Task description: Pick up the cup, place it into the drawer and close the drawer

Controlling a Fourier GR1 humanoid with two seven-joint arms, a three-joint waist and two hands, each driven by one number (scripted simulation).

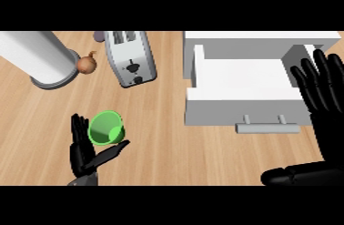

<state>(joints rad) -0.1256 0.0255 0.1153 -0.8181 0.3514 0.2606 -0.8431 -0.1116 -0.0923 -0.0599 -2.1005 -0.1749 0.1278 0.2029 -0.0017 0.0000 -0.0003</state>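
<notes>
1. Far to the left of the drawer [242,85] stands a big white roll [37,55] on a grey base, on the wooden worktop [174,151].
2. Just beside the roll, on the side nearer the drawer, lies a small brown onion [87,64].
3. Next comes a silver toaster [129,58], between the onion and the drawer.
4. Below the toaster, well to the left of the drawer, is the green cup [106,127]. It stands upright, and its open mouth shows.
5. The left hand [88,153] is at the cup. Its fingers [80,128] go up one side and its thumb comes under the other side. They are spread around the cup, and I think they touch it, but they do not look closed on it.
6. The drawer is white and pulled open, with nothing in it. Its grey handle [267,126] sticks out at the front.
7. The right hand [322,92] rests beside the drawer's right edge, fingers straight and apart, holding nothing.
8. What could go wrong: the cup is round and upright, so it might slip or tip over if the hand lifts before closing around it. The cup could also bump the drawer's front wall on the way in.
</notes>
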